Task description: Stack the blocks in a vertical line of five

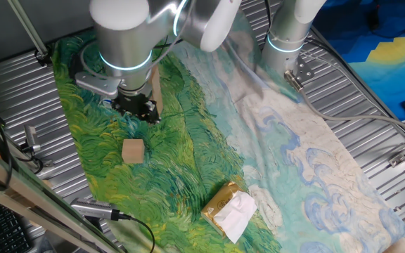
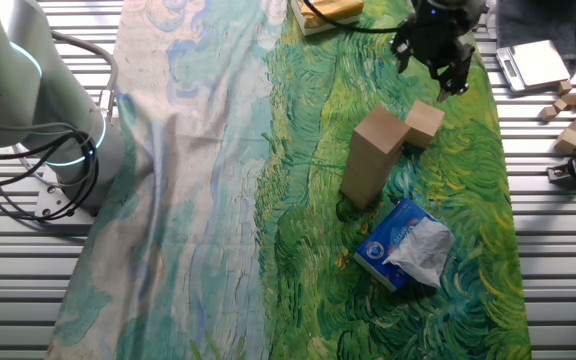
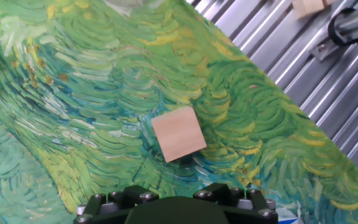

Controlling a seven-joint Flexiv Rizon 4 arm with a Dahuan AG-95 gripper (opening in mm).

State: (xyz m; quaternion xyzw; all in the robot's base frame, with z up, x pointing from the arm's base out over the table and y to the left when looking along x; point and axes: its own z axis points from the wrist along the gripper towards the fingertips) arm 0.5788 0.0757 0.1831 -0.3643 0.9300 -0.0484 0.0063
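A single tan wooden block [image 1: 133, 150] lies on the green painted cloth; it also shows in the other fixed view [image 2: 423, 124] and in the middle of the hand view [image 3: 178, 133]. A tall tan column of stacked blocks [image 2: 371, 157] stands upright right beside it, partly hidden behind the arm in one fixed view [image 1: 155, 83]. I cannot make out the seams. My gripper [image 2: 436, 72] hangs above the cloth a little beyond the single block, fingers spread and empty [image 1: 140, 112]. Only its black base shows in the hand view.
A blue-and-white soft packet [image 2: 405, 244] lies on the cloth near the column. A yellow-gold packet with white tissue [image 1: 229, 209] lies at the cloth's other end. More tan wooden pieces [image 2: 568, 105] lie on the ribbed metal table beside the cloth.
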